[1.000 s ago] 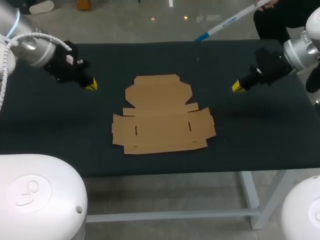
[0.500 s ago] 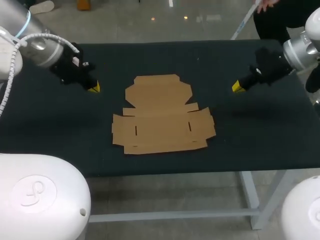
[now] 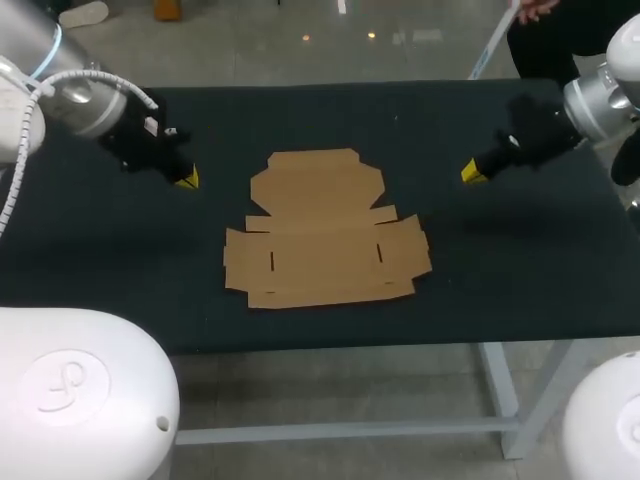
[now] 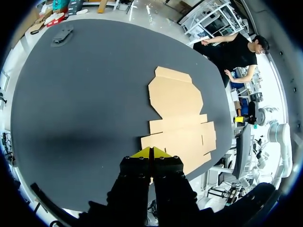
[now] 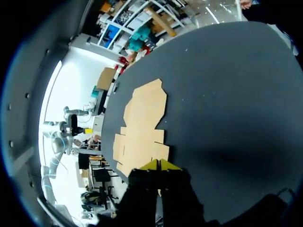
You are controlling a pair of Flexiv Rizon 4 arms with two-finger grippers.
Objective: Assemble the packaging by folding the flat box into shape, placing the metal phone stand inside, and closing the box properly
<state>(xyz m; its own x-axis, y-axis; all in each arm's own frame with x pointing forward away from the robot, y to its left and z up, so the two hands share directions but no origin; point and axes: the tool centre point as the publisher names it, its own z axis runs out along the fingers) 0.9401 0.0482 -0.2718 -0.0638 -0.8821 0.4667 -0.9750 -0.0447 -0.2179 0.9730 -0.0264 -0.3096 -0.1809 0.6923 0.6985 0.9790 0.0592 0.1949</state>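
The flat brown cardboard box (image 3: 325, 232) lies unfolded in the middle of the dark table (image 3: 520, 260), its narrower lid flap toward the far side. My left gripper (image 3: 187, 179) hovers shut and empty to the left of the lid flap. On the other side, my right gripper (image 3: 472, 172) is shut and empty too, well clear of the box. From the left wrist, the box (image 4: 182, 118) lies ahead of the closed yellow tips (image 4: 151, 152). The right wrist view has the box (image 5: 142, 127) ahead of its closed tips (image 5: 158, 163). No phone stand is clearly visible.
A small dark grey object (image 4: 62, 34) lies near a table edge far from the box; I cannot tell what it is. A person's white rod (image 3: 490, 45) slants down toward the table's far right edge. Bare table surrounds the box.
My left gripper has shifted a little to the right, toward the box. The right gripper has barely moved. The person's white rod has swung along the far edge, toward the right.
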